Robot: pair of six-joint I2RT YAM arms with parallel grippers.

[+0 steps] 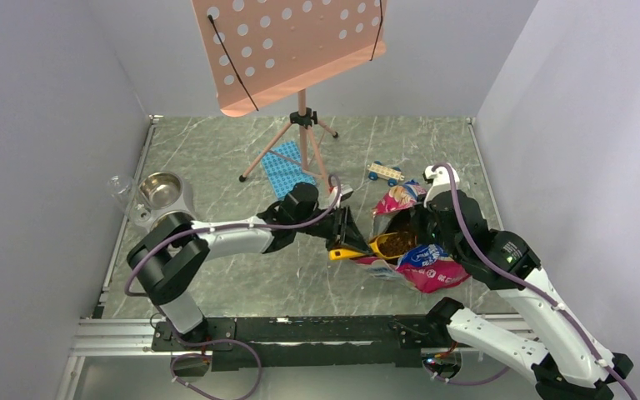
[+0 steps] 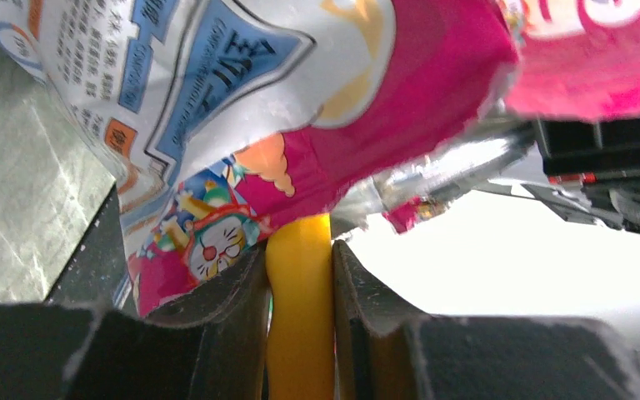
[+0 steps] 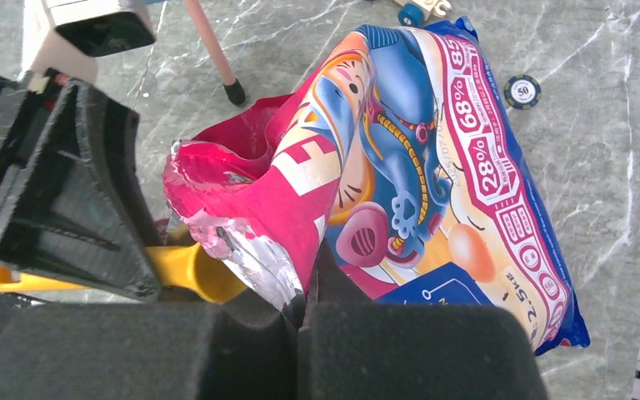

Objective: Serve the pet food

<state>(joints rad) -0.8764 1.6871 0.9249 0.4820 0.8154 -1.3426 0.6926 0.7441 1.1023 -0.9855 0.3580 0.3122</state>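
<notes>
The pink-and-blue foil bag [image 1: 430,268] lies on the table with its mouth open to the left. Dark brown pet food [image 1: 395,243] shows in that mouth, at the bowl of the yellow scoop [image 1: 360,250]. My left gripper [image 1: 343,235] is shut on the scoop's handle [image 2: 300,325], which is pinched between its jaws [image 2: 300,267] just under the bag [image 2: 217,100]. My right gripper [image 3: 312,292] is shut on the torn pink edge of the bag [image 3: 417,167]. The scoop [image 3: 190,272] pokes in beneath that edge. From both wrist views the kibble is hidden.
A steel bowl [image 1: 161,190] stands at the far left beside a clear glass [image 1: 123,193]. A pink music stand [image 1: 302,117] stands at the back centre, over a blue studded plate. A toy car [image 1: 385,173] lies behind the bag, and a poker chip [image 3: 522,90] lies to the right of the bag.
</notes>
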